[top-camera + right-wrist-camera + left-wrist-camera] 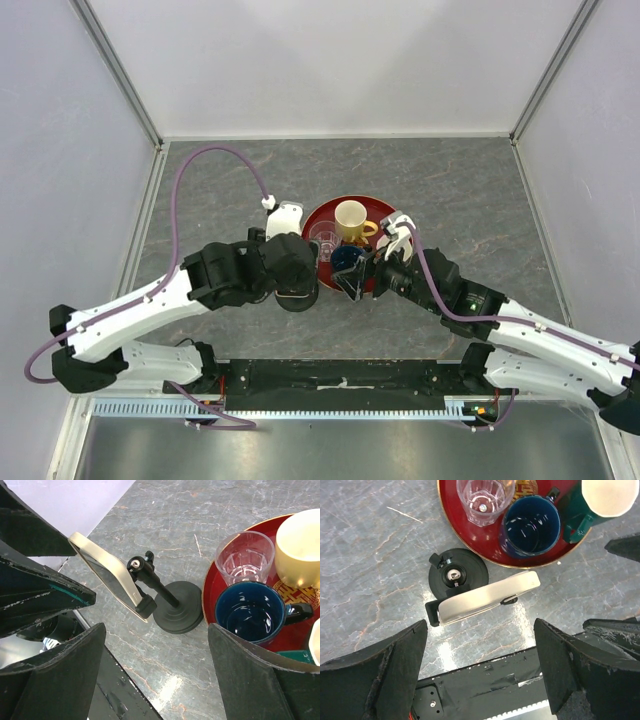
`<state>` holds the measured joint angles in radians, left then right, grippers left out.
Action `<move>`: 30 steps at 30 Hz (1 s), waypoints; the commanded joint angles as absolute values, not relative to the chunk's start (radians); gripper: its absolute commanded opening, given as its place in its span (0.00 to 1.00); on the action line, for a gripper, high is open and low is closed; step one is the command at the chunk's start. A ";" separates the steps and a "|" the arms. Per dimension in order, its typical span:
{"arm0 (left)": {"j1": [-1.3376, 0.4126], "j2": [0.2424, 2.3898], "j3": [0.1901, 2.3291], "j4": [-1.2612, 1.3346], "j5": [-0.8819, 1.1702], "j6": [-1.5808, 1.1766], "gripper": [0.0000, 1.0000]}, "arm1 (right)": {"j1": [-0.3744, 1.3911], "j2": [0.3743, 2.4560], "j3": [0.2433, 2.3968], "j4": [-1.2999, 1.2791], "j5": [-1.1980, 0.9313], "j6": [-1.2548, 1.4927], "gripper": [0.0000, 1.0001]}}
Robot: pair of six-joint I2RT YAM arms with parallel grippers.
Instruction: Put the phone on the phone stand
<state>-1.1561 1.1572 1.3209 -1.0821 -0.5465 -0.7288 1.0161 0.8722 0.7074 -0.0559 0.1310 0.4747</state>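
The phone sits on the phone stand. Its lower edge is caught in the black cradle and its body leans back at a tilt. In the left wrist view its pale back faces the camera. In the right wrist view the phone shows its pale rim and a strip of dark screen turned down and away from the stand's arm. The stand has a round base that rests flat on the grey marbled table, with a thin arm rising at a slant to a small knob behind the phone.

The base lies just beside the rim of a red tray, outside it. On the tray stand a clear glass, a dark blue cup and a green mug with a pale inside. The right wrist view also shows a yellow mug behind the blue cup.

The left gripper hangs above the phone with its jaws wide apart, touching nothing. The right gripper hangs beside the stand, jaws also spread wide and empty. Neither gripper touches the phone or the stand.
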 commanded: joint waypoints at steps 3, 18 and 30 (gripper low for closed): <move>-1.206 1.276 1.434 -1.245 -0.801 -0.983 0.93 | 1.012 0.828 0.701 -0.063 0.161 0.480 0.90; -1.259 1.416 1.486 -1.265 -0.865 -1.071 0.97 | 1.012 0.795 0.681 -0.078 0.176 0.466 0.92; -1.255 1.417 1.444 -1.256 -0.930 -1.104 0.88 | 1.012 0.788 0.675 -0.086 0.186 0.465 0.93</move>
<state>-1.2526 1.4319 1.4498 -1.2724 -0.8444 -1.0225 1.0161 0.7784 0.6601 -0.0994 0.1677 0.4747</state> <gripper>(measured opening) 0.879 0.928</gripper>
